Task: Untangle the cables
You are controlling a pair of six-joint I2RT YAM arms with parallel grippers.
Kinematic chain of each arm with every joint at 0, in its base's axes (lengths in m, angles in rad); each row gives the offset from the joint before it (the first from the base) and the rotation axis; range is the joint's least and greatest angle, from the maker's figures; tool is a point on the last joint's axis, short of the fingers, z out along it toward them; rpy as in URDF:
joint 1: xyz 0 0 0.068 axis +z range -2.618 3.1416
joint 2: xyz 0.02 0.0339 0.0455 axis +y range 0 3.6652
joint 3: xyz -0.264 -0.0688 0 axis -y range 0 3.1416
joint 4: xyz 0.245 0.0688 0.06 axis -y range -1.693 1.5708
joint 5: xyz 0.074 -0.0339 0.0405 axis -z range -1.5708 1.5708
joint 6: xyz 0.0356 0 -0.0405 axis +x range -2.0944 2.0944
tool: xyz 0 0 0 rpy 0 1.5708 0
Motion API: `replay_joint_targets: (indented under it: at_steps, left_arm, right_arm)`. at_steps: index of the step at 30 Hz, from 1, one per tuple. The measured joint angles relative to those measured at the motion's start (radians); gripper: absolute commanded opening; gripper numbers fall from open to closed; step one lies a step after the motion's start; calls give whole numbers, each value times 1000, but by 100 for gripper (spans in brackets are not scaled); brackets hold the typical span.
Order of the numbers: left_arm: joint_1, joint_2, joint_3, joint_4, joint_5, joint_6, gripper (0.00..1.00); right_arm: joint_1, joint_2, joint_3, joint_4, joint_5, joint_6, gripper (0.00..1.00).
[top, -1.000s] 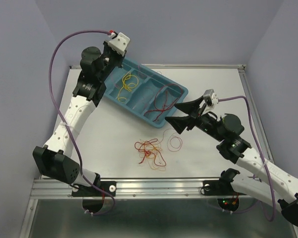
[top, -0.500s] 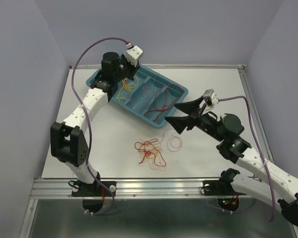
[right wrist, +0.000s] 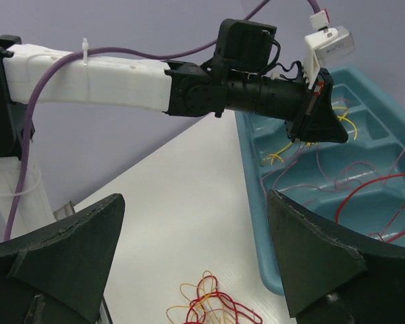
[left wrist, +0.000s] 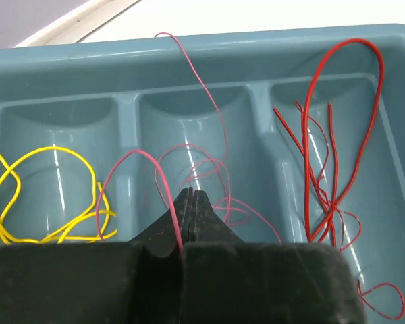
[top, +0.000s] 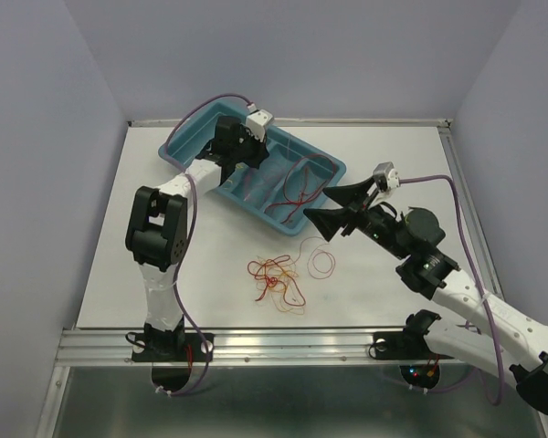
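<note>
Your left fingers [left wrist: 206, 226] clamped on a pink cable [left wrist: 138, 152] over the middle compartment of the tray [left wrist: 256, 40], upper centre of frame, your right fingers [right wrist: 317, 270] spread wide apart, tangled cables [top: 276, 278] loose on the surface [top: 393, 155] mid-frame.

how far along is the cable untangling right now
Done: yellow wires and red wires lie in separate compartments of the teal plastic tray. In hand: the left gripper is shut on a pink wire over the middle compartment. Left: the red-and-orange tangle on the table; the right gripper hangs open.
</note>
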Motion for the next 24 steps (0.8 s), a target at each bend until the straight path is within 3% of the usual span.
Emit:
replay_joint_targets:
  at_steps: [4,11,18,24]
  left_arm:
    - [-2,10,-33,65,-19,-32,1]
    - [-32,10,-122,126,-55,-27,17]
    - [-116,10,-140,81,-115,36,19]
    - [-129,10,-121,3,-141,79,37]
  right_arm:
    - [0,31,0,-17,26,4,90]
    - [0,32,0,-23,54,7,90]
    - [0,31,0,-23,63,7,90]
    - [0,26,0,-23,64,7,90]
